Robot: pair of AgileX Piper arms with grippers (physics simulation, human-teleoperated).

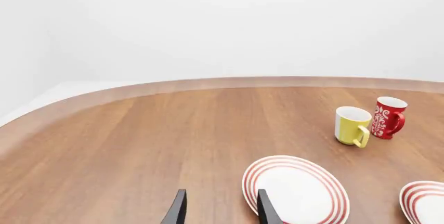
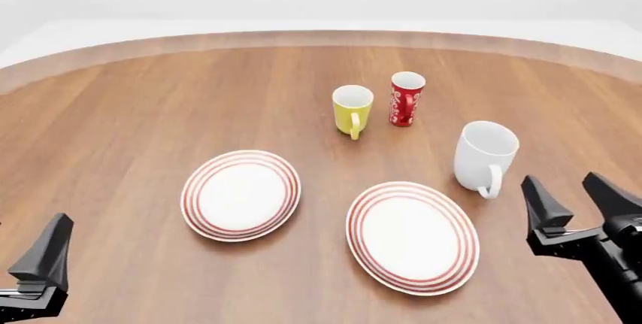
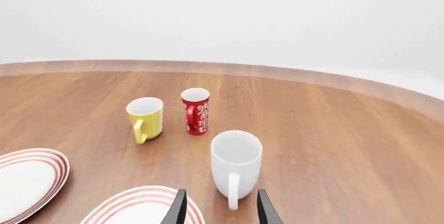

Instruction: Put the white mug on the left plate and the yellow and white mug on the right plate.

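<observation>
Left wrist view: the left gripper [image 1: 220,208] is seen with jaws apart and empty; the left plate [image 1: 296,189] lies just past one finger, and the yellow mug [image 1: 352,126] is well ahead beside a red cup [image 1: 388,117].

Front view: the right gripper [image 2: 579,202] is shown parted, just beside the white mug [image 2: 485,155]; the right plate [image 2: 413,235] is near.

Right wrist view: the white mug's handle is seen directly ahead of the gap between the parted jaws.

a bare simulated test scene, not a lived-in room: round brown wood-grain table [image 2: 120,113] with a paler rim, blank white backdrop all round, possibly walls. only tableware out: two red-ringed white plates [image 2: 240,195], three mugs [image 2: 352,110].
</observation>
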